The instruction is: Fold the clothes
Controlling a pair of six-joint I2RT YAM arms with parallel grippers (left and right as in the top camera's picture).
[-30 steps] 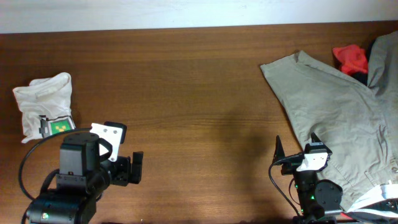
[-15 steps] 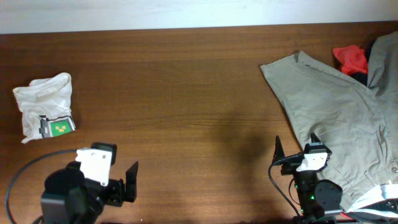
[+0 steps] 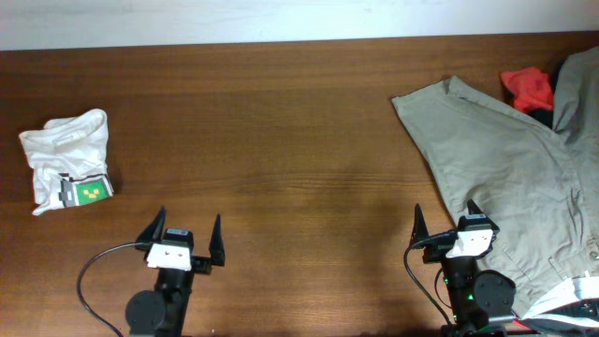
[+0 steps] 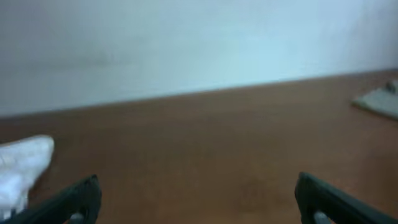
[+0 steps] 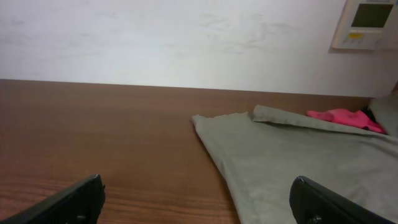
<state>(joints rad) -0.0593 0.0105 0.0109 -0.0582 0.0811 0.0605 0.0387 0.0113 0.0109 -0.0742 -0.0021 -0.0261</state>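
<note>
The white clothes (image 3: pixel 65 157) lie in a folded, wrinkled bundle at the table's left, a tag with a green mark on the front edge. A corner also shows at the left of the left wrist view (image 4: pixel 22 163). My left gripper (image 3: pixel 183 232) is open and empty near the front edge, to the right of and nearer than the bundle, apart from it; it also shows in the left wrist view (image 4: pixel 198 196). My right gripper (image 3: pixel 444 219) is open and empty at the front right, seen too in the right wrist view (image 5: pixel 198 196).
A khaki-grey garment (image 3: pixel 501 159) lies spread over the right of the table, its edge reaching my right gripper; it also shows in the right wrist view (image 5: pixel 298 155). A small red cloth (image 3: pixel 530 87) and a dark item (image 3: pixel 573 89) sit at the far right.
My left arm has lowered a little and turned to face forward, open. The bundle stays put. The right arm has not moved.
</note>
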